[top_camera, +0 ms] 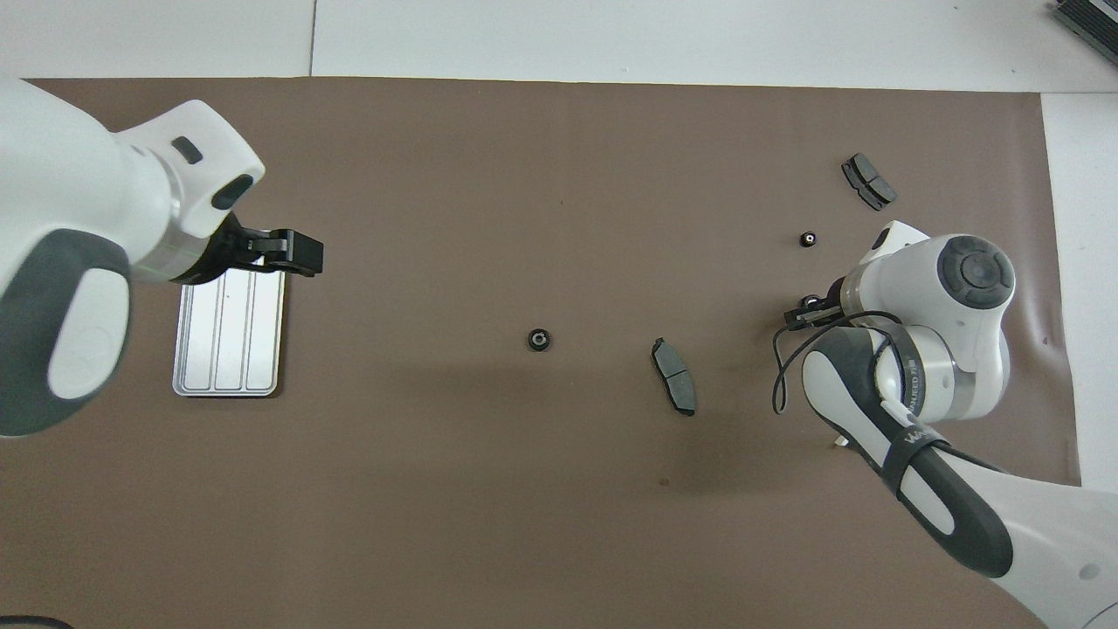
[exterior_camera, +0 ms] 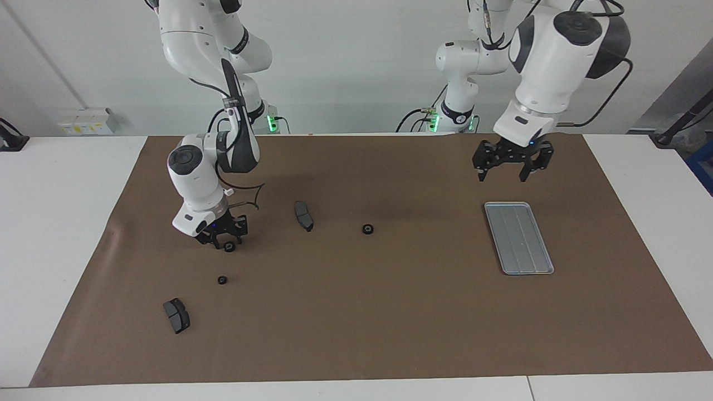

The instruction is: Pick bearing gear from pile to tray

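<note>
Right end effector (exterior_camera: pixel 221 240) down low at the right arm's end of the table (exterior_camera: pixel 356 312), fingers closing around a small black gear (exterior_camera: pixel 228 247). Left end effector (exterior_camera: pixel 512 167) hung released, up over the tray (exterior_camera: pixel 518 238) at the left arm's end

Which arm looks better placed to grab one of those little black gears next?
The right arm, probably: the right gripper is down at the brown mat, its jaws around a gear. The left gripper hangs in the air near the tray, away from every gear.
</note>
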